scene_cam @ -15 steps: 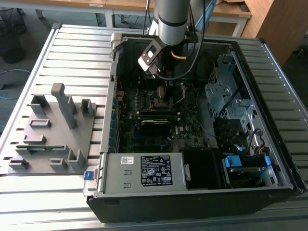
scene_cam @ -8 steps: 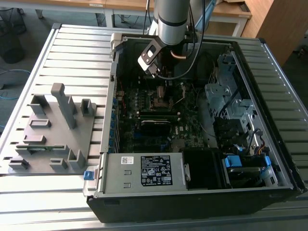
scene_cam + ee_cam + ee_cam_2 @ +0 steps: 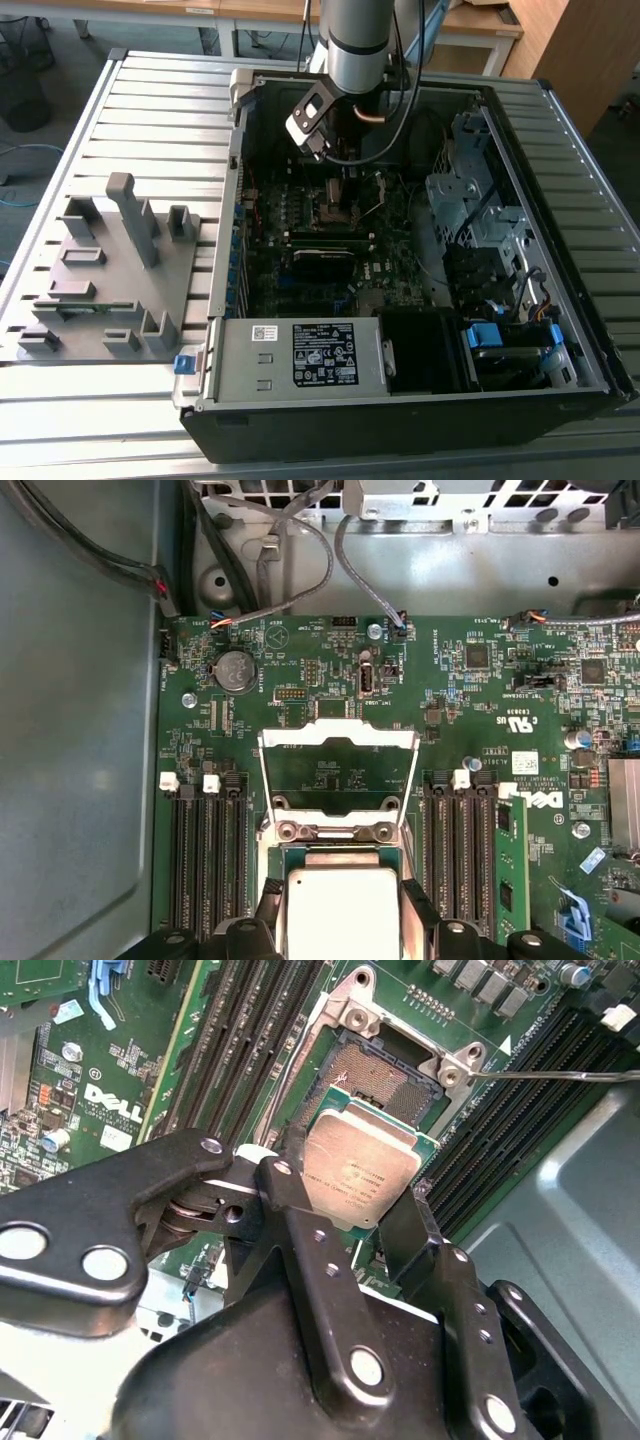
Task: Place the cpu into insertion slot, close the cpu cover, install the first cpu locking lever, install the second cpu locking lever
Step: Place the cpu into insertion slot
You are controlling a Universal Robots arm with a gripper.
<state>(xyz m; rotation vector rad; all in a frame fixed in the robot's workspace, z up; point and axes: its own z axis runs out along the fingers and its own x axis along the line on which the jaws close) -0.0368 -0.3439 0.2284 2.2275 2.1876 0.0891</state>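
Note:
My gripper [image 3: 355,1175] is shut on the cpu [image 3: 362,1168], a flat square chip with a dull silver top, pinched by its two opposite edges. In the first wrist view the cpu [image 3: 340,908] sits between the black fingers [image 3: 268,905]. The insertion slot [image 3: 385,1070], a dark square recess with a silver rim, lies uncovered just beyond the chip. The chip hangs over the slot's near edge; whether they touch I cannot tell. The cpu cover [image 3: 338,736] stands swung open behind the slot. A thin locking lever [image 3: 560,1075] sticks out sideways. In the exterior view the arm [image 3: 355,50] reaches down into the computer case [image 3: 560,390].
Long black memory slots [image 3: 205,850] flank the socket on both sides, with a green memory stick [image 3: 510,865] in one. Cables [image 3: 300,580] run along the case wall. A silver drive cage [image 3: 470,190] fills the exterior view's right. A grey fixture [image 3: 110,270] sits beside the case.

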